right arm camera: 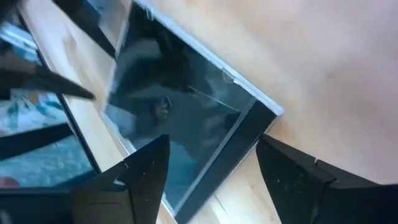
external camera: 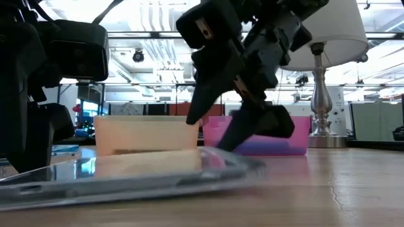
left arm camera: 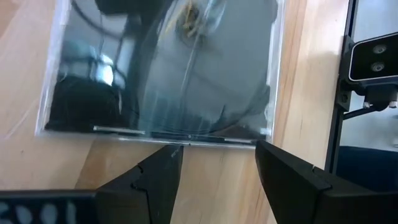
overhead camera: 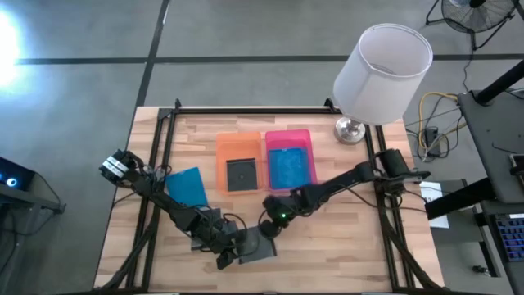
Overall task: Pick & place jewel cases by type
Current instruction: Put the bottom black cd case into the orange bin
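Tools both spread, gripping nothing: left (overhead camera: 232,256) at case's (overhead camera: 260,244) 8 o'clock, right (overhead camera: 270,229) at its 12, nearer.

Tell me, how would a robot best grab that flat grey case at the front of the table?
By an edge, I'd guess. The grey case lies flat on the table, so nothing gets under it from above. The left gripper faces one thin edge with fingers open; the right gripper, also open, faces another. Sliding in low seems best.
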Robot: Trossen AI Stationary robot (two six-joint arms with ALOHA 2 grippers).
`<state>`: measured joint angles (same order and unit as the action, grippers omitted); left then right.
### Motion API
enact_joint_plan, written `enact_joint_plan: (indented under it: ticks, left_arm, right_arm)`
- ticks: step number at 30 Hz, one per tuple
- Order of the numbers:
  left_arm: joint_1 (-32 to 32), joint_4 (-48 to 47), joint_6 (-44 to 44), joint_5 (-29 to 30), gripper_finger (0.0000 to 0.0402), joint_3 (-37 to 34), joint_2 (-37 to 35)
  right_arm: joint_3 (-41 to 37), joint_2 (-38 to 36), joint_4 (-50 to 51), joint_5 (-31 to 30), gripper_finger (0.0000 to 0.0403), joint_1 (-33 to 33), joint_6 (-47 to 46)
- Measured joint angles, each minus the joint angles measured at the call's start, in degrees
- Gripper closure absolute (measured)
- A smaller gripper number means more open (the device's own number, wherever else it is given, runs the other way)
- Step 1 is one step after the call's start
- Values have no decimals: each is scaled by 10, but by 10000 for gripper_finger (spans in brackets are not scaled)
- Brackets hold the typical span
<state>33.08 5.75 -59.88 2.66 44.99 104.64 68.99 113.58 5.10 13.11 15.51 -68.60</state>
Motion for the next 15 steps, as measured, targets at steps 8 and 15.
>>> enact_joint_plan:
  ticks: [8, 15]
  left_arm:
    - [0, 1, 0, 3, 207, 0, 0]
    - [-1, 7, 0, 4, 207, -1, 0]
  right_arm:
    - [1, -53, -9, -28, 204, 0, 4]
    - [5, -63, -57, -47, 205, 1, 4]
